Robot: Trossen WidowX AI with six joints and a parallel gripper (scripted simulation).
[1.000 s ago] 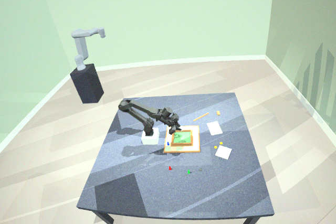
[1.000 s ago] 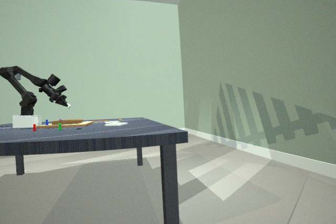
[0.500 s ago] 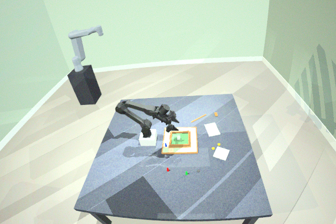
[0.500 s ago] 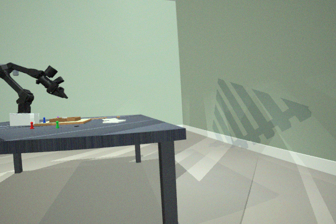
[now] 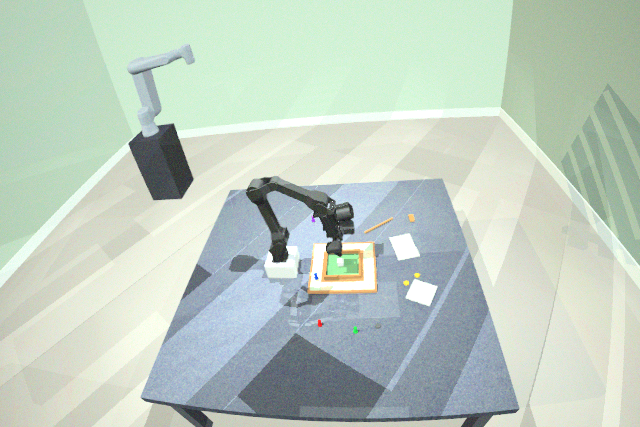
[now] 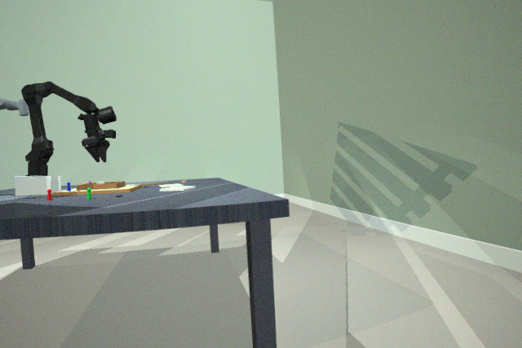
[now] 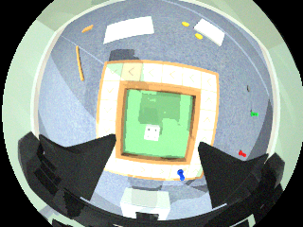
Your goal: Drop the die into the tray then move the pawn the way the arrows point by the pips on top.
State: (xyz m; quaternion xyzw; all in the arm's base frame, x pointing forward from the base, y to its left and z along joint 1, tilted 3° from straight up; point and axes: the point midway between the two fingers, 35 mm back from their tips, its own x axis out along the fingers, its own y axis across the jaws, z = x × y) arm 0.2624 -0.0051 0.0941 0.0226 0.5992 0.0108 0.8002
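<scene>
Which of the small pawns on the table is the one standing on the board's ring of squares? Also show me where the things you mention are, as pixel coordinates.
The blue pawn (image 5: pixel 315 276) (image 6: pixel 68 187) (image 7: pixel 181 175); the red, green and purple ones are all off the board.

Blue-grey table under square board.

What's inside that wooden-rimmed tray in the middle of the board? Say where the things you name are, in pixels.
A white die (image 5: pixel 340 261) (image 7: pixel 151 132) lies on the green floor of the dice tray (image 5: pixel 343 277) (image 7: pixel 120 124). Dark pips show on it, too blurred to count surely. Whatever lies directly beneath the die is covered.
</scene>
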